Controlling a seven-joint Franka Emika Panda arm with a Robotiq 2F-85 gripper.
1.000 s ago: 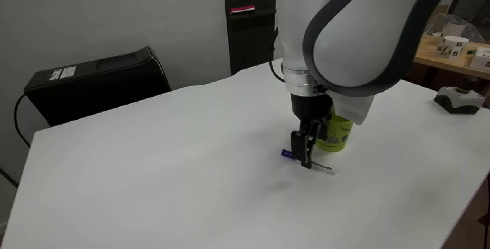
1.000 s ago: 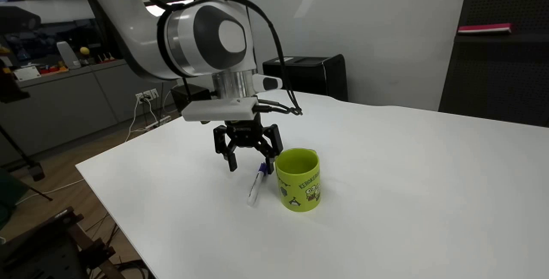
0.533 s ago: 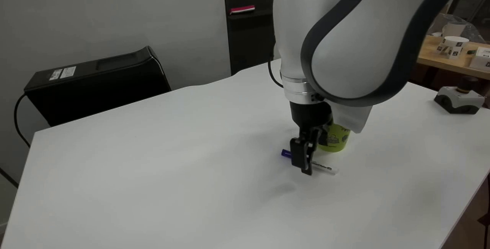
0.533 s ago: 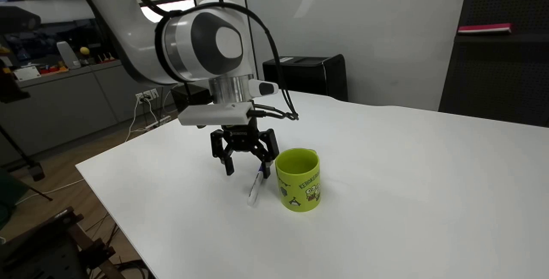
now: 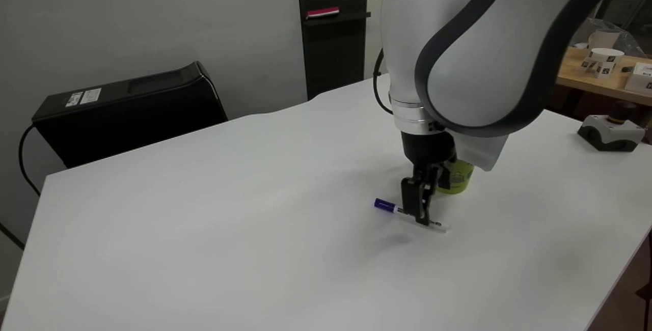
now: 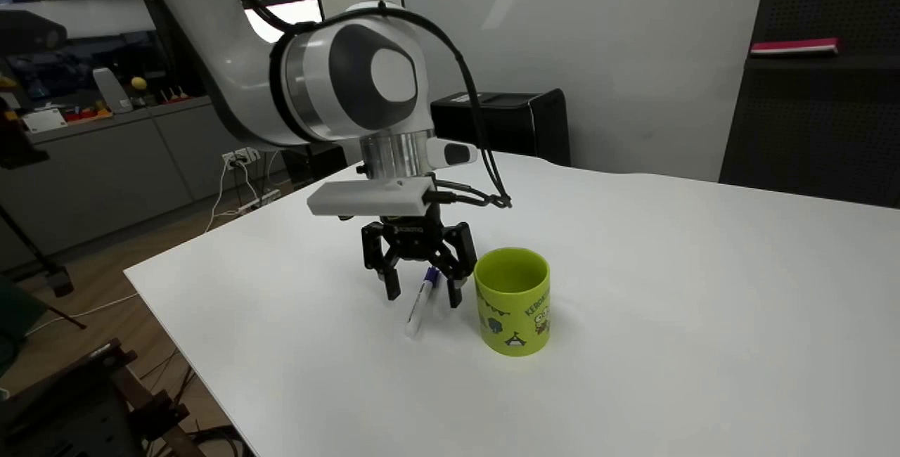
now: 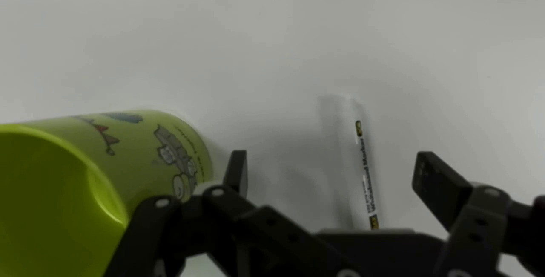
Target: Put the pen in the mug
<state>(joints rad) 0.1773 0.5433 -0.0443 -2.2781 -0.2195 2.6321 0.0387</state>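
In the wrist view the claw (image 7: 330,172) is spread wide and holds nothing. The pen (image 7: 358,166) lies in its gap, nearer the finger (image 7: 438,183) away from the mug (image 7: 136,157); its long axis runs crosswise to the line of squeeze, a little slanted, with one end hidden by the claw's body. In an exterior view the claw straddles the pen, whose blue cap (image 6: 432,275) points to the side of the claw away from that camera, and the mug sits just outside one finger (touching or apart, I cannot tell). In an exterior view the mug (image 5: 460,178) is mostly hidden behind the claw, and the finger away from it covers the pen's middle. The claw seems to hang above the table (image 5: 229,229), so I judge the next move calls for a slight shift away from the mug, then down.
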